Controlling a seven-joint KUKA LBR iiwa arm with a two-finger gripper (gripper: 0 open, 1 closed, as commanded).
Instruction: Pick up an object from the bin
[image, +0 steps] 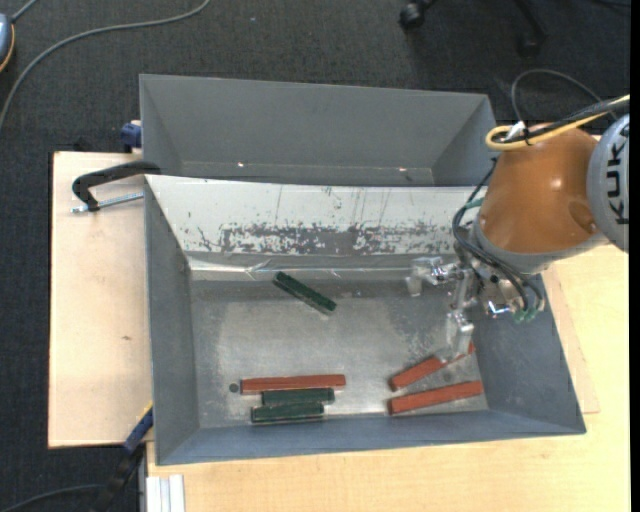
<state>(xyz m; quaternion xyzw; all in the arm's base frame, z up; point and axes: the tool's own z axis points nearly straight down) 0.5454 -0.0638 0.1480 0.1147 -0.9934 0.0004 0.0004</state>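
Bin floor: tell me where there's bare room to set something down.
Bare: the middle, between the green stick at the back and the long red bar in front; also the left side. Crowded: front right, where the gripper hangs over two red bars.

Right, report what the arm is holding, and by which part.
It cannot be told. The gripper hangs at the top end of a red stick on the right of the bin, but no hold on it is clear.
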